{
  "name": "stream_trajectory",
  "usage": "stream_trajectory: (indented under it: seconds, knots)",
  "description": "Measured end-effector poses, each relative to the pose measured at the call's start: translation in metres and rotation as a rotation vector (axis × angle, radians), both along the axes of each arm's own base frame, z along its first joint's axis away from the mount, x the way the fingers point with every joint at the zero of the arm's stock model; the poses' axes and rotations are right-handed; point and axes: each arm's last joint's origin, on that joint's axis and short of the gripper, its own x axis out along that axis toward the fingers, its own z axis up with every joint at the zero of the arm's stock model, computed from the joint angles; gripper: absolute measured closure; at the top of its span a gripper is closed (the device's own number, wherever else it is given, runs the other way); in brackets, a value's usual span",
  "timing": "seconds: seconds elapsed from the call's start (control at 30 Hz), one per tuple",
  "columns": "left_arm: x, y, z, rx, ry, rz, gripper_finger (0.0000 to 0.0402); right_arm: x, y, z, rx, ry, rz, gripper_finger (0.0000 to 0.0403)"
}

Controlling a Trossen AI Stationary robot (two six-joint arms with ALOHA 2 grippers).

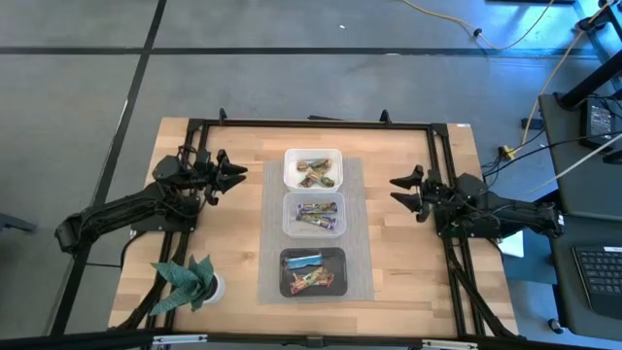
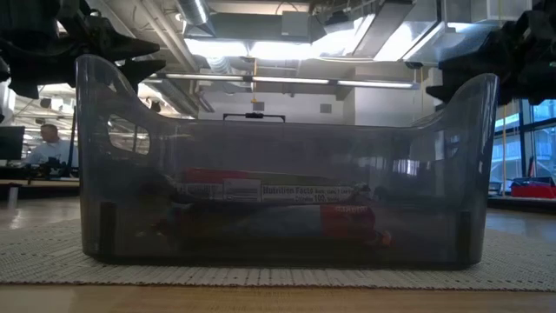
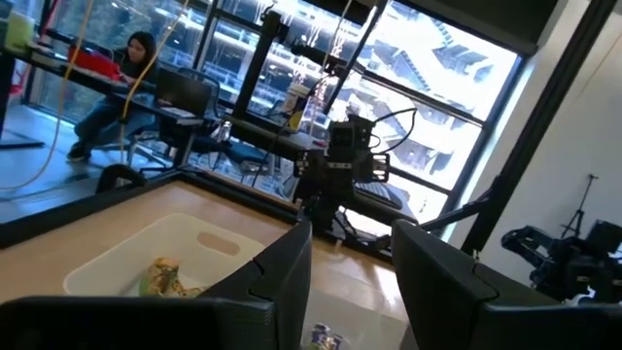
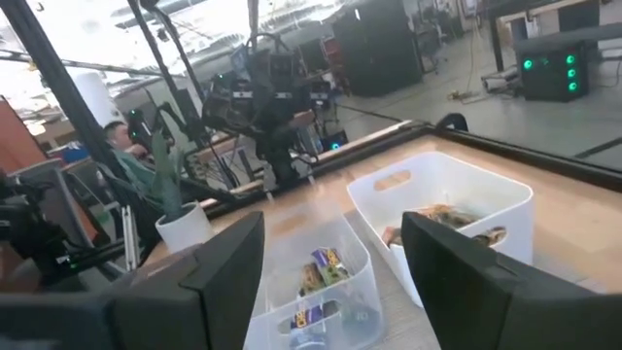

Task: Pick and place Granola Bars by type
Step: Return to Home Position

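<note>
Three tubs stand in a row on a grey mat (image 1: 356, 233). The white tub (image 1: 313, 168) at the far end holds green-brown bars (image 1: 317, 173). The clear tub (image 1: 314, 214) in the middle holds purple-blue bars (image 1: 319, 213). The black tub (image 1: 314, 271) at the near end holds red-orange bars (image 1: 313, 283) and a blue one (image 1: 304, 260). My left gripper (image 1: 240, 175) hovers open, left of the white tub. My right gripper (image 1: 396, 192) hovers open, right of the clear tub. Both are empty.
A potted green plant (image 1: 187, 283) stands near the table's near-left corner. A dark frame (image 1: 311, 123) runs along the table's far edge and sides. Bare wood lies between the mat and each arm. People sit at desks in the room beyond (image 3: 121, 73).
</note>
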Motion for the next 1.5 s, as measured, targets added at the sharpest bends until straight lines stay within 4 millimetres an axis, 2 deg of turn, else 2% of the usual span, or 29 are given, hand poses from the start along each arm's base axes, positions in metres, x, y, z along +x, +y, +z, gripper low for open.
stream_trajectory:
  seconds: [0.33, 0.53, 0.67, 0.87, 1.03, 1.2, 1.5]
  knots:
    - [0.001, 0.000, -0.004, -0.020, 0.036, -0.012, 0.0265, 0.000, -0.001, -0.003, -0.011, 0.035, -0.026, 0.0156]
    - [-0.005, -0.002, 0.002, 0.019, -0.022, 0.014, 0.0263, 0.000, -0.001, -0.003, 0.012, 0.032, -0.025, 0.0156]
    - [-0.009, -0.001, -0.003, -0.080, 0.007, 0.108, 0.0265, 0.000, -0.001, -0.003, 0.014, 0.033, -0.026, 0.0156]
    - [-0.017, 0.000, -0.002, -0.088, -0.037, 0.320, 0.0263, 0.000, -0.001, -0.003, 0.010, 0.034, -0.026, 0.0156]
    - [-0.017, 0.002, -0.012, -0.091, 0.052, 0.468, 0.0264, 0.000, -0.001, -0.003, 0.009, 0.034, -0.026, 0.0156]
    - [-0.016, 0.001, -0.018, -0.082, 0.123, 0.519, 0.0263, 0.000, -0.001, -0.003, -0.014, 0.037, -0.028, 0.0156]
    - [-0.016, 0.000, -0.017, -0.071, 0.125, 0.524, 0.0265, 0.000, -0.002, -0.003, -0.044, 0.039, -0.056, 0.0156]
